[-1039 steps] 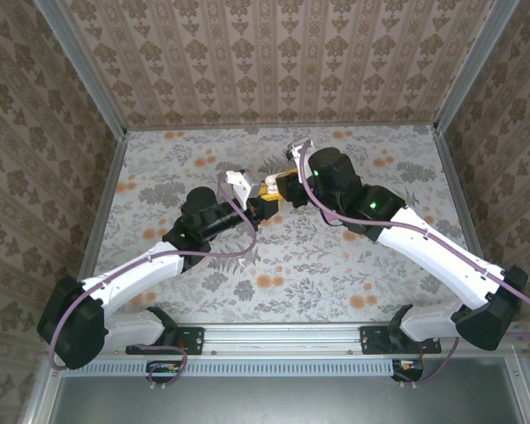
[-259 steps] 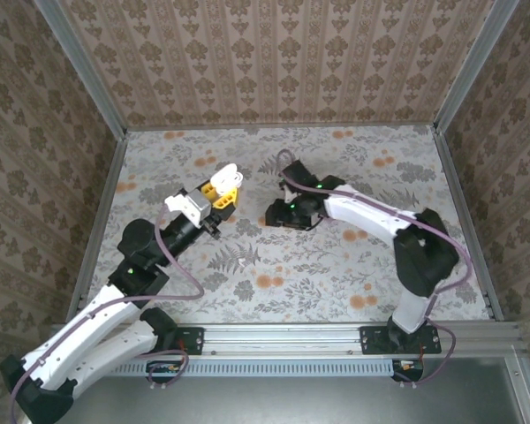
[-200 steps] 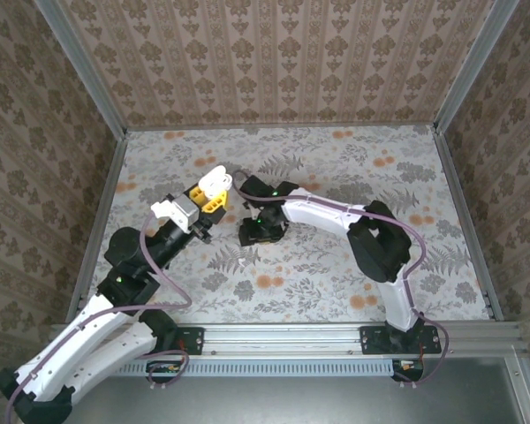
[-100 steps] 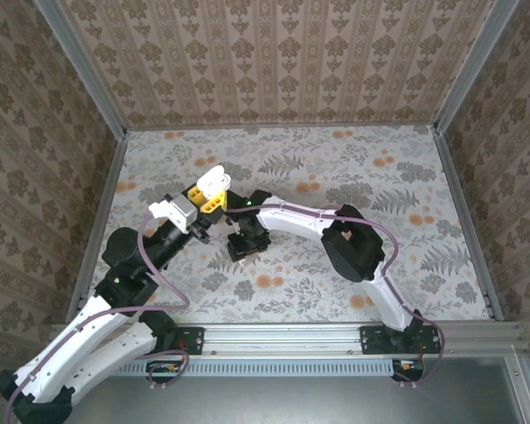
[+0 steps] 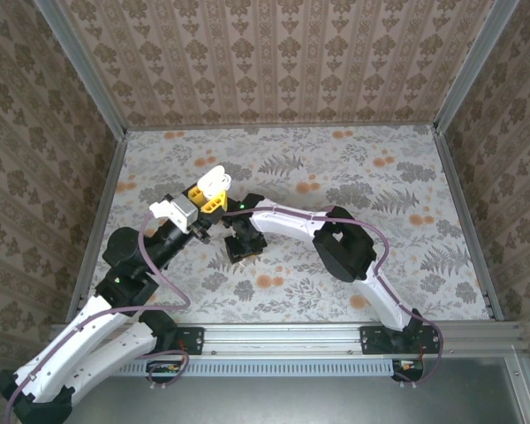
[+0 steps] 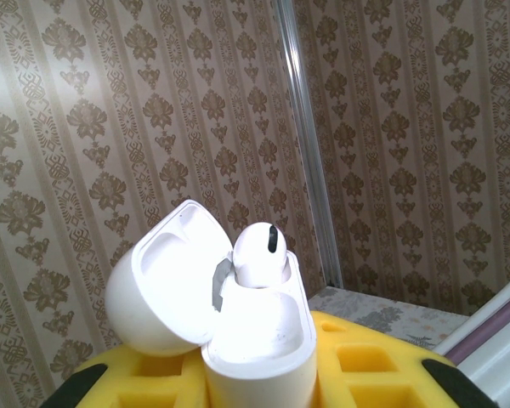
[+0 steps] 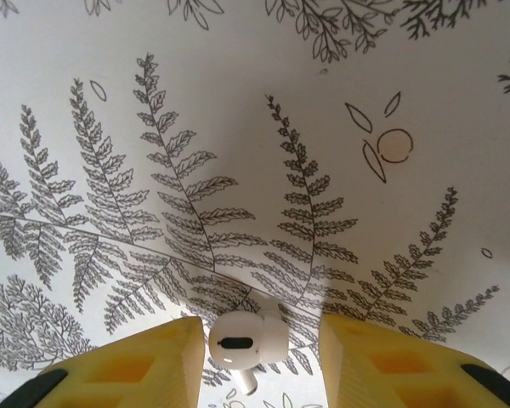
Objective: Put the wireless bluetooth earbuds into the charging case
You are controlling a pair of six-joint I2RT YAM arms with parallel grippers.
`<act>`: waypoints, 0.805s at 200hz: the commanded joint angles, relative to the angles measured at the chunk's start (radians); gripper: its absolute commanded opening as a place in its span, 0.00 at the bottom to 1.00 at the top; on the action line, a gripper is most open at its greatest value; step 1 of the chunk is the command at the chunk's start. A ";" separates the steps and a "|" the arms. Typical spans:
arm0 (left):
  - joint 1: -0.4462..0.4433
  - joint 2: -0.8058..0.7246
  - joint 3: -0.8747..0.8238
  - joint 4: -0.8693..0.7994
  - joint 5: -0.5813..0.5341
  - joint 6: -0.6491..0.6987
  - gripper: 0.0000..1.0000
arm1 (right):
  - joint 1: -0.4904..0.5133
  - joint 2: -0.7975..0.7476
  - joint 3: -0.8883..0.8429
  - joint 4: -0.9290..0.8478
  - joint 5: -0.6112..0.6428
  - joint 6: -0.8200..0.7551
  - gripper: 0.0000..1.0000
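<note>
- Fern-printed covering lies over the surface (image 7: 238, 127), and damask-patterned walls (image 6: 68, 127) close it in.
- At the surface, the right tool (image 7: 262, 344) stands spread, with one yellow foam finger on each side of a loose earbud (image 7: 242, 340). A gap shows on the right-hand side, so nothing is gripped yet.
- The loose earbud is white and glossy and lies on its side, dark vent facing the wrist camera, stem towards the bottom edge.
- It looks very light, hard and slick, and likely to squirt out of a hard pinch. A soft squeeze across the rounded head, stem left free, seems the best hold.
- Raised off the surface, the left tool (image 6: 255, 378) is clamped on the lower body of the white charging case (image 6: 259, 340).
- The lid (image 6: 166, 289) is swung open to the left, and a second earbud (image 6: 259, 255) sits in one socket.
- The case is a smooth, rigid shell; its hinge looks like the weak point, so pressing on the lid is best avoided.
- No brand, label or writing can be read.
</note>
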 commanded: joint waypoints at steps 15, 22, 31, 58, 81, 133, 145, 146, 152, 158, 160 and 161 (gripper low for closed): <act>0.000 -0.005 -0.011 0.043 0.000 -0.001 0.26 | 0.014 0.028 0.024 -0.035 0.045 0.042 0.41; 0.000 -0.005 -0.011 0.043 0.000 -0.002 0.26 | 0.014 0.029 0.024 -0.033 0.046 0.039 0.41; 0.000 -0.005 -0.012 0.043 -0.001 -0.002 0.26 | 0.016 0.031 0.025 -0.034 0.049 0.036 0.40; 0.000 -0.005 -0.013 0.040 0.000 -0.005 0.26 | 0.019 0.035 0.037 -0.048 0.056 0.025 0.33; 0.000 -0.004 -0.015 0.044 -0.003 -0.009 0.26 | 0.020 0.032 0.036 -0.059 0.055 0.025 0.33; 0.000 0.027 0.002 0.044 0.009 -0.020 0.26 | -0.004 -0.073 -0.091 -0.026 0.094 0.031 0.31; 0.000 0.044 0.006 0.044 0.015 -0.024 0.26 | -0.024 -0.121 -0.165 0.006 0.103 0.042 0.31; 0.000 0.045 0.006 0.044 0.016 -0.025 0.26 | -0.026 -0.126 -0.172 0.009 0.104 0.042 0.31; 0.000 0.054 0.008 0.046 0.020 -0.028 0.26 | -0.040 -0.156 -0.214 0.024 0.108 0.047 0.31; 0.000 0.065 0.008 0.052 0.023 -0.033 0.26 | -0.054 -0.186 -0.258 0.040 0.112 0.054 0.31; 0.000 0.068 0.008 0.054 0.024 -0.035 0.26 | -0.059 -0.197 -0.273 0.046 0.111 0.054 0.31; 0.000 0.070 0.008 0.055 0.025 -0.036 0.26 | -0.061 -0.201 -0.280 0.048 0.112 0.056 0.31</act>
